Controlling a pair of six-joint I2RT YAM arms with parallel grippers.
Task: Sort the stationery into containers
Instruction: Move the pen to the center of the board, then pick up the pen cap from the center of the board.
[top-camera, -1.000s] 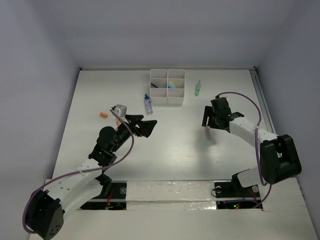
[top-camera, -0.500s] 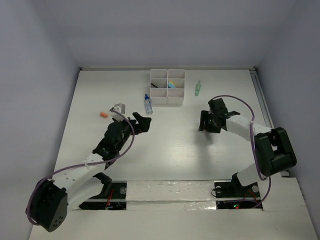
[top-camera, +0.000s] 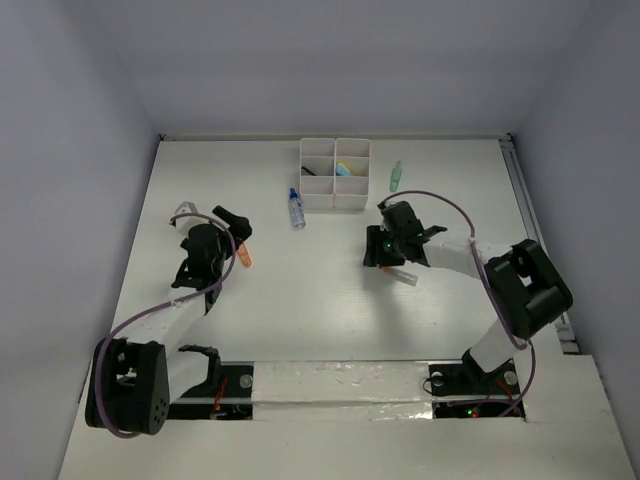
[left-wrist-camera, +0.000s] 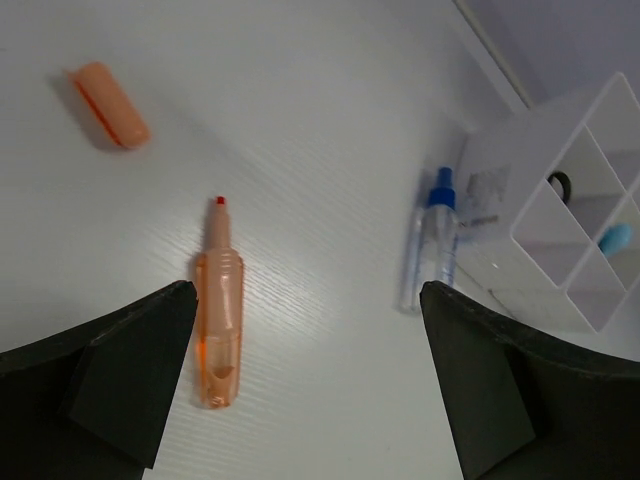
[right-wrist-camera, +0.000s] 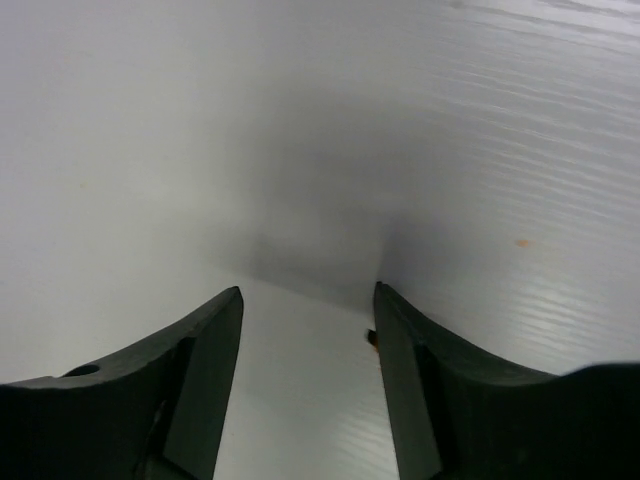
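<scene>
An uncapped orange highlighter lies on the table, just inside my left gripper's left finger; it also shows in the top view as the highlighter. Its orange cap lies apart, farther off. A blue-capped clear bottle rests beside the white divided organizer. My left gripper hangs open and empty above the table. My right gripper is open low over bare table, with a tiny orange speck by its right finger. In the top view a small white piece lies beside the right gripper.
The organizer stands at the back centre with a yellow and a blue item in its cells. A green item lies to its right, the blue-capped bottle to its left. The left gripper is near the left side.
My left arm has swung left and pulled back from the table's middle to the orange highlighter. My right gripper has moved left, and a white piece now lies beside it.
</scene>
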